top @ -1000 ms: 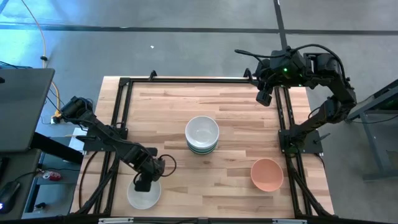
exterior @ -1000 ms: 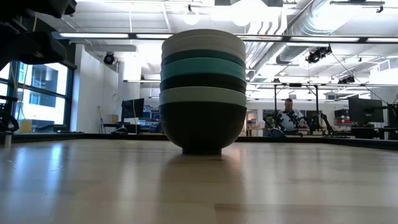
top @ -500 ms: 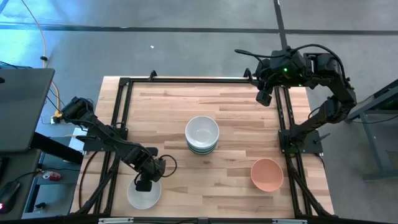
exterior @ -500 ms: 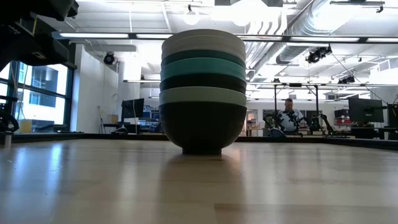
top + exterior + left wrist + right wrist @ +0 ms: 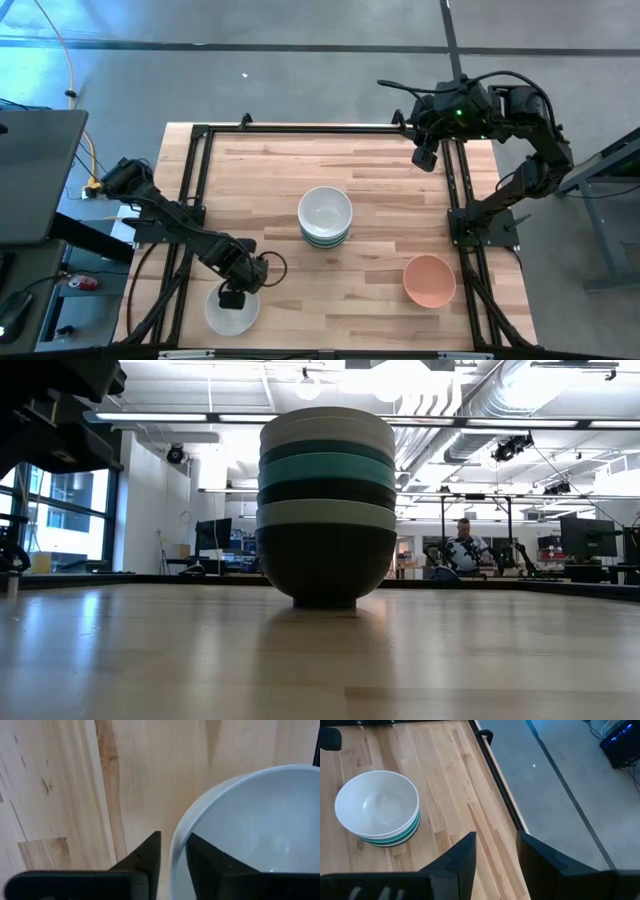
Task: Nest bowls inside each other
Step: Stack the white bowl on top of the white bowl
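The stack of nested bowls (image 5: 325, 217) stands at the middle of the desk (image 5: 380, 170), a white bowl uppermost and, in the low view, teal, dark, mint and black bowls (image 5: 325, 560) beneath it. Toward the near-left corner from the stack, a single white bowl (image 5: 231, 312) rests on the desk, and the left tool (image 5: 233, 297) is down at its rim. The left wrist view shows one finger (image 5: 145, 857) outside the wall and the other inside, with the rim (image 5: 176, 850) between them; the jaws stand narrow, but a firm pinch cannot be confirmed. Toward the near-right corner from the stack lies the salmon pink bowl (image 5: 430, 280), untouched. The right tool (image 5: 427, 158) hangs clear beyond the stack near the far-right corner, jaws parted and empty. Risks: a thin-rim grip gives little contact area, so the smooth bowl may pivot or slip on lifting; an incomplete closure would leave it behind or drop it short of the stack.
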